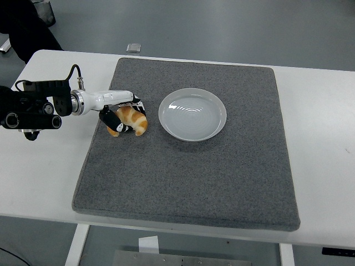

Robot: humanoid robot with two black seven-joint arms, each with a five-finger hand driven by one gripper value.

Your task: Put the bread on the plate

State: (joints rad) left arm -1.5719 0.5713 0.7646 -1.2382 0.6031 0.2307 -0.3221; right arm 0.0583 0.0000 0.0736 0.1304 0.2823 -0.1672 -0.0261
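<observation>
Grey mat [188, 183] with broad bare lower half on white table [321, 138]; left of centre, left hand [123, 116], fingers curled around bread [132, 120], near mat's left edge; white plate [192, 114] just right, holding nothing.

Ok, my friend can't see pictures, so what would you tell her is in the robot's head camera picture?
The robot's left hand is closed around a golden croissant on a grey mat, just left of an empty white plate. The mat lies on a white table, and the right arm is out of view.
</observation>
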